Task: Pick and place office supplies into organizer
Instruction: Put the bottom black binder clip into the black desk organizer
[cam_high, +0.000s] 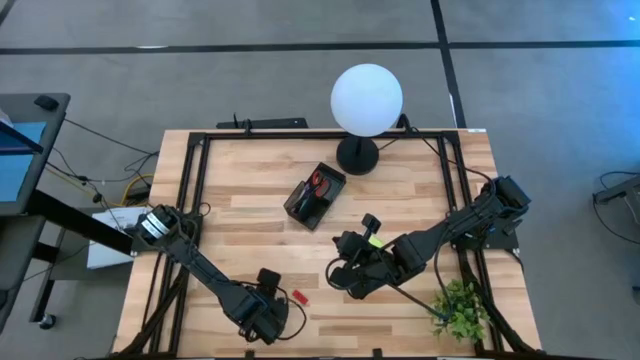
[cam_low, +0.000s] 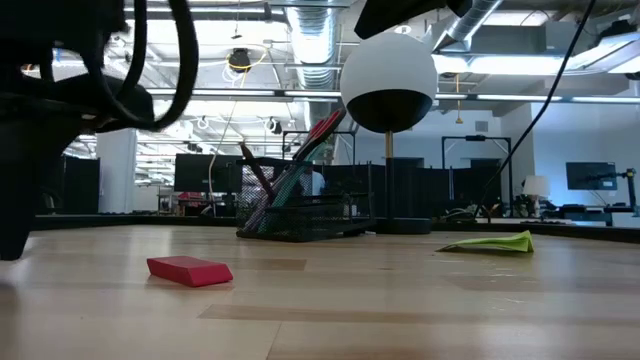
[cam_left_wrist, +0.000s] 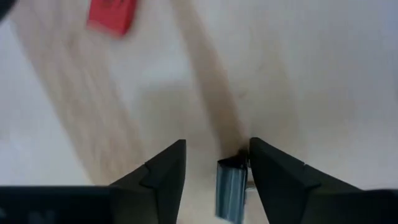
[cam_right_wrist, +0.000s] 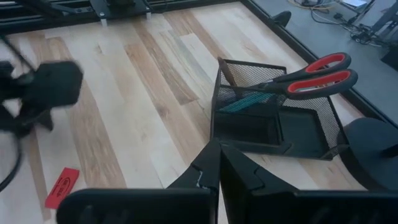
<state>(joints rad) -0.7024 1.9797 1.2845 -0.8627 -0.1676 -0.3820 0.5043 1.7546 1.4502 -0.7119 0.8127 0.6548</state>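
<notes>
Left tool (cam_left_wrist: 214, 163), fingers spread, straddles a small dark clip (cam_left_wrist: 230, 190) on the counter (cam_high: 400, 200), the red piece (cam_high: 297, 297) just beside it, far from the organizer (cam_high: 314, 195).

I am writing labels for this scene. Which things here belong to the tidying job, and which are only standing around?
Belong to the job:
organizer
red-handled scissors, already in it
red piece
small dark clip between the left gripper fingers
lime-green sticky-note pad

Only standing around:
white globe lamp
small green plant
</notes>
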